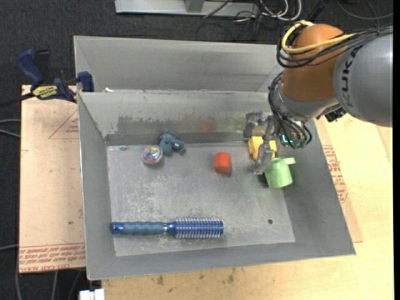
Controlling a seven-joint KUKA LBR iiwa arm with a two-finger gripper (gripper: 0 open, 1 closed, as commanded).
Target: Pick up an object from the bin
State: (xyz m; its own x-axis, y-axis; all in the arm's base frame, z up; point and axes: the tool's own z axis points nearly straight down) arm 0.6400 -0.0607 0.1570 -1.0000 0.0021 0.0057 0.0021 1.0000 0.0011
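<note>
pincer (265,157): bin (187,67) 3 o'clock side; spread or pressed, can't tell
nearest: 1 green cup (279,172) at its 5 o'clock, 1 yellow piece (254,145) at 8
others: 1 orange block (222,162), 1 hairbrush (167,228), 1 blue lump (170,144), 1 ball (152,156)

Dark speckled carpet floor (37,11), flat grey metal stand foot (181,4) at top, loose cables (278,2) beside it

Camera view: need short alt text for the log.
The gripper hangs at the right of the grey bin, right beside a yellow object and a light green cylinder. Left of them lie a red-orange block, a small blue piece and a shiny ball; a blue hairbrush lies along the near side.
</note>
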